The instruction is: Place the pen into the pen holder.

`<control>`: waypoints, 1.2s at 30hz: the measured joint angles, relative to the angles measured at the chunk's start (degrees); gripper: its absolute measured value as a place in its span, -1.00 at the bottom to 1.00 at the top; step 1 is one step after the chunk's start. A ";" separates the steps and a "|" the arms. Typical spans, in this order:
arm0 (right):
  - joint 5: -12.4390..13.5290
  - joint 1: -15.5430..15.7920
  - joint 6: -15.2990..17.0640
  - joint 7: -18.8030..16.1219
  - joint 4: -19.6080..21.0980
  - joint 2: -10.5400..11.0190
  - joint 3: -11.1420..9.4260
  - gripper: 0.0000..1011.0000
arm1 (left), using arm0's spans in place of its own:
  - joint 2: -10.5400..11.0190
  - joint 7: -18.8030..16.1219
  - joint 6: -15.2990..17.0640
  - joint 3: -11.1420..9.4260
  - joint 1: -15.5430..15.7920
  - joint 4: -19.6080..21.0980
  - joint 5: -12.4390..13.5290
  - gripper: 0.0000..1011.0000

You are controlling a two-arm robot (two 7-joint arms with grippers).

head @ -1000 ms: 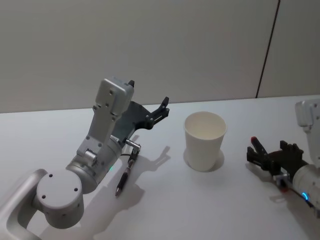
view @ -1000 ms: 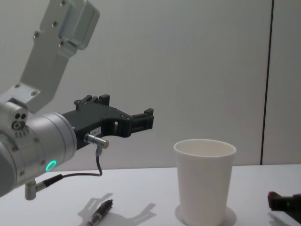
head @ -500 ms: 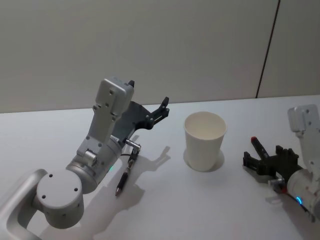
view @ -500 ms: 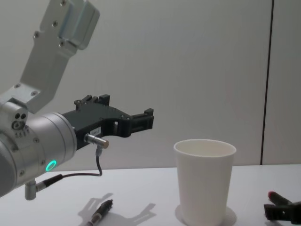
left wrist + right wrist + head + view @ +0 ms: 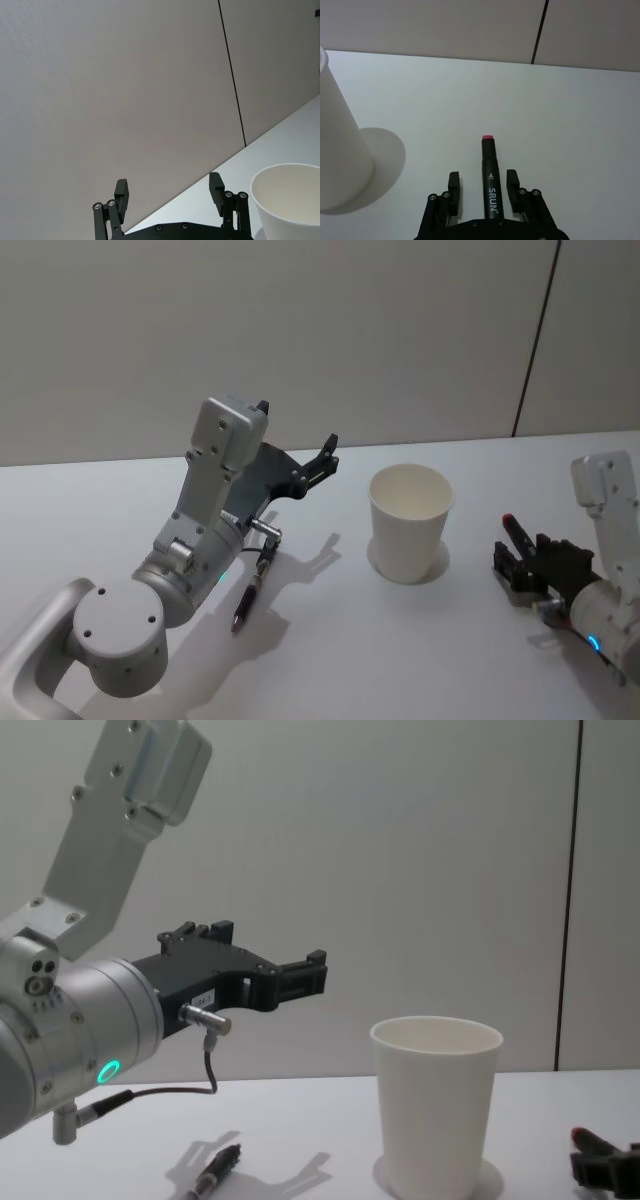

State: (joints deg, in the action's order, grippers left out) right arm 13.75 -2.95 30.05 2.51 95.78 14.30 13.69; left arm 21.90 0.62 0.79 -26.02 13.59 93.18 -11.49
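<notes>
Right fingers (image 5: 453, 182): spread, one each side of the pen (image 5: 490, 165) (not touching it)
Right gripper (image 5: 482, 177): low over the table (image 5: 330, 660)
Pen: flat, at 3 o'clock from the cup (image 5: 408, 530)
Cup: standing up
Left gripper (image 5: 169, 190): in the air at 10 o'clock, fingers spread, empty

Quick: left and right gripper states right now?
Left gripper: open, holding nothing.
Right gripper: open, fingers either side of the pen, not yet clamped on it.
</notes>
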 joint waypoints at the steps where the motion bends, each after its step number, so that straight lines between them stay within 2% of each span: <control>1: -0.03 0.01 0.00 0.00 -0.02 -0.02 0.01 0.13 | 0.00 0.00 0.00 0.00 0.00 0.00 0.00 0.98; 3: -0.06 0.01 -0.01 0.01 -0.04 -0.04 0.02 -0.04 | 0.00 0.00 0.00 0.00 0.00 0.00 0.00 0.98; 4: -0.07 0.02 -0.01 0.01 -0.05 -0.04 0.02 -0.04 | 0.00 0.00 0.00 0.00 0.00 0.00 0.00 0.98; 6: -0.11 0.03 -0.01 0.03 -0.07 -0.06 0.03 -0.23 | 0.00 0.00 0.00 0.00 0.00 0.00 0.00 0.98; 7: -0.13 0.03 -0.01 0.04 -0.08 -0.07 0.04 -0.23 | 0.00 0.00 0.00 0.00 0.00 0.00 0.00 0.98; 11: -0.18 0.05 -0.01 0.06 -0.12 -0.08 0.06 -0.51 | 0.00 0.00 0.00 0.00 0.00 0.00 0.00 0.98; 14: -0.24 0.05 -0.03 0.05 -0.15 -0.10 0.05 -0.64 | 0.00 0.00 0.00 0.00 0.00 0.00 0.00 0.98; 26: -0.90 -0.29 -1.58 -1.22 -0.84 -0.17 -0.02 -0.65 | 0.00 0.00 0.00 0.00 0.00 0.00 0.00 0.98; 36: -1.52 -0.62 -6.60 -2.63 -0.95 -0.19 -0.25 -0.65 | 0.00 0.00 0.00 0.00 0.00 0.00 0.00 0.98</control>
State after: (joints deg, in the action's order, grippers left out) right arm 12.23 -3.56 23.45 -0.12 94.82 14.11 13.44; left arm 21.89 0.63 0.79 -26.03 13.59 93.18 -11.48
